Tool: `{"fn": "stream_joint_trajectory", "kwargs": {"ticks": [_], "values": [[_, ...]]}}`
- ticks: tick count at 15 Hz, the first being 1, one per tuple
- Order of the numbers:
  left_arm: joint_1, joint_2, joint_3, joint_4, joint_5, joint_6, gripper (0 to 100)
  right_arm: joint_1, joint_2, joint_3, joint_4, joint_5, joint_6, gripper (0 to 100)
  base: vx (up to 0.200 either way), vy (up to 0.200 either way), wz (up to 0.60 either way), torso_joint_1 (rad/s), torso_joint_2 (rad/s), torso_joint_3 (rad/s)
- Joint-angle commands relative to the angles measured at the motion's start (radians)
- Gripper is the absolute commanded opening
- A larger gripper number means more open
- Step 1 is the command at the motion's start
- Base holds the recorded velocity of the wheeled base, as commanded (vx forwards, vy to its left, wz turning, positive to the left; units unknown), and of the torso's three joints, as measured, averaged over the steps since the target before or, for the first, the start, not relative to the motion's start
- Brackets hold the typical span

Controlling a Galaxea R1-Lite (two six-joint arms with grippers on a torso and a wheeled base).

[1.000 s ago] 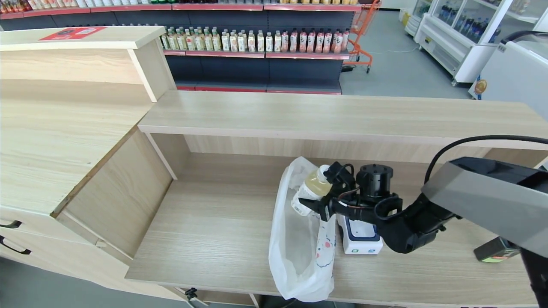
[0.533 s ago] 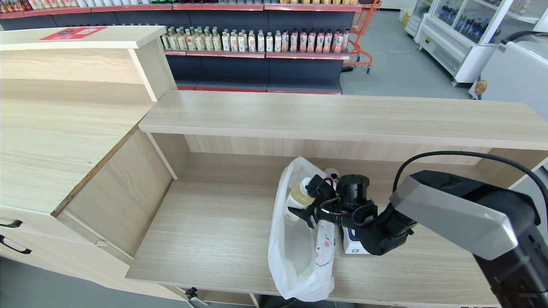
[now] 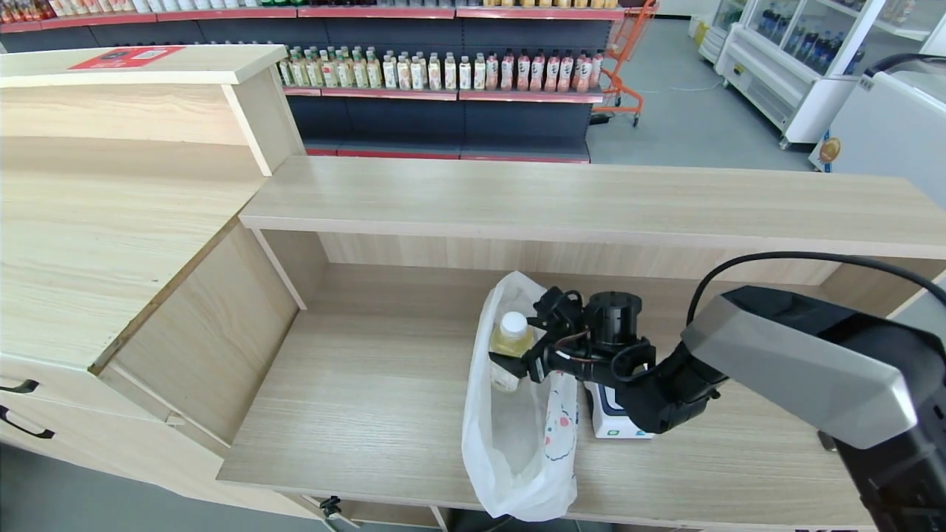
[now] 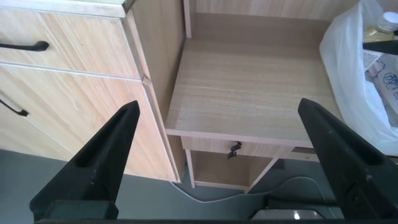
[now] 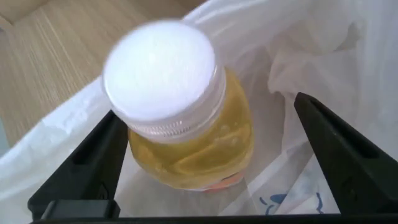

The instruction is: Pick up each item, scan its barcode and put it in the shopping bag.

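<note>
Wood-grain checkout counter (image 3: 369, 399) is backed by store shelving w/ drinks. On its lower deck the shopping bag (image 3: 517, 465) is stood open, w/ a white scanner unit (image 3: 617, 423) just beside it. The bottle (image 3: 511, 338) (yellowish liquid, white cap) is seen upright in the bag mouth. R gripper (image 5: 206, 106) is spread wide around it, not clamped. L gripper (image 4: 217, 109) is also held spread, raised high, facing the drawers (image 4: 62, 62).

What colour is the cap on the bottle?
White. The cap shows best in the right wrist view.
</note>
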Motion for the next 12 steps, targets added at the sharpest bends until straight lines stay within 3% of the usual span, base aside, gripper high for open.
{"fn": "stream_joint_trajectory", "kwargs": {"ticks": [1,5,7,12], "values": [[0.000,0.000,0.000,0.000,0.000,0.000,100,-0.017,-0.122,0.016,0.043,-0.010,0.043,100,0.000,0.000,0.00,0.000,0.00,0.000],[0.000,0.000,0.000,0.000,0.000,0.000,100,-0.130,-0.444,0.194,0.251,-0.030,0.224,100,0.000,0.000,0.00,0.000,0.00,0.000],[0.000,0.000,0.000,0.000,0.000,0.000,100,-0.218,-0.596,0.294,0.389,-0.078,0.227,100,0.000,0.000,0.00,0.000,0.00,0.000],[0.000,0.000,0.000,0.000,0.000,0.000,100,-0.458,-0.901,0.564,0.559,-0.084,0.224,100,0.000,0.000,0.00,0.000,0.00,0.000]]}}
